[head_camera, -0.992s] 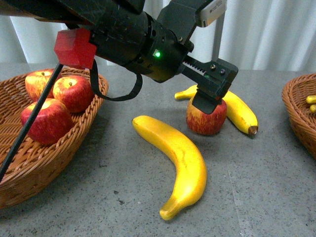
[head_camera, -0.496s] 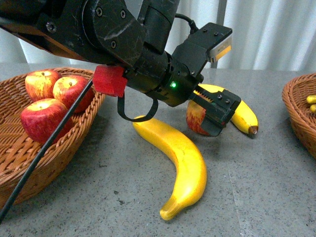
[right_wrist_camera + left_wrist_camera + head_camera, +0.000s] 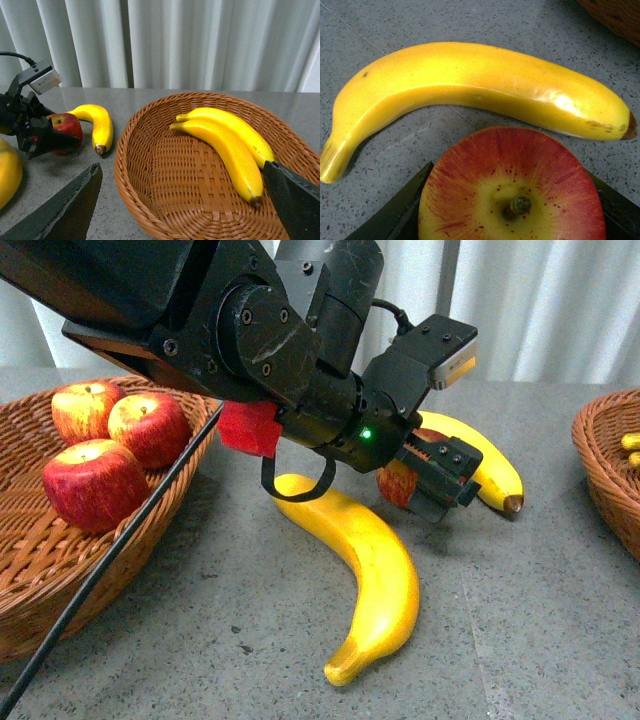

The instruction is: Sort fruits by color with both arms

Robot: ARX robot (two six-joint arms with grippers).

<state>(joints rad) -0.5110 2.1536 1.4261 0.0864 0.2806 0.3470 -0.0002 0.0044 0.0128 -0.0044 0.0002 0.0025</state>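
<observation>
My left gripper (image 3: 425, 480) is open and low over the table, its jaws on either side of a red apple (image 3: 397, 483). In the left wrist view the apple (image 3: 515, 190) fills the space between the two black fingers (image 3: 395, 215), stem hollow facing the camera. One banana (image 3: 470, 85) lies just behind it, and a bigger banana (image 3: 365, 570) lies in front. My right gripper (image 3: 182, 200) hangs open above a wicker basket (image 3: 150, 200) that holds two bananas (image 3: 225, 140).
A wicker basket (image 3: 60, 570) at the left holds three apples (image 3: 92, 485). The right basket's rim (image 3: 605, 470) shows at the right edge. A black cable (image 3: 110, 560) runs down across the left basket. White curtains close off the back.
The left arm has swung down and forward. Its gripper dropped from above the apple to straddle it near the table. The fruits have not moved.
</observation>
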